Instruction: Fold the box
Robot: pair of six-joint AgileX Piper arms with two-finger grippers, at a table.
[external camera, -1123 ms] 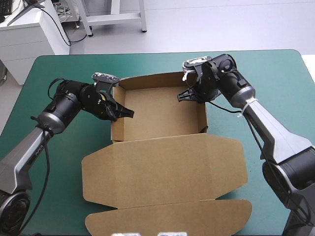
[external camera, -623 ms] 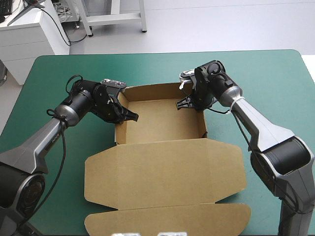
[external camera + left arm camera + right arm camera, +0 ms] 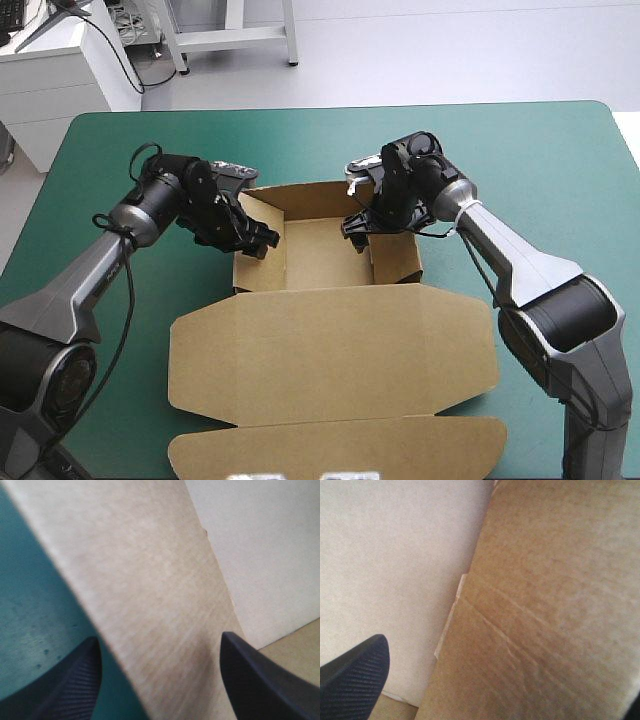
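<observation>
Box [image 3: 330,345] lies mid-worktop [image 3: 540,150] as an open tray [image 3: 320,250] on the far side, with the lid [image 3: 330,400] spread flat toward the near edge. The back wall [image 3: 310,192] stands upright, and the step in hand appears to be turning in and tucking the two side walls.

The left tool [image 3: 262,238] is at the tray's left wall [image 3: 250,215]. In its wrist view the two black fingers [image 3: 75,680] stand well apart with the brown board running between them, teal-green cover on the outer side. They straddle the wall and are not clamped on it. The right tool [image 3: 358,228] reaches inside the tray at the right wall [image 3: 398,262], which leans inward over the floor. Its wrist view shows one finger [image 3: 355,675] low to one side and only a sliver of the other at the opposite corner, so the fingers are spread, with creased board between them.

The next move probably calls for pressing each side panel down over its wall until the end tabs seat along the tray floor. Both arms should work evenly so the tray does not skid or twist on the cover. The right panel's crease looks only partly bent and may spring back if released early.
</observation>
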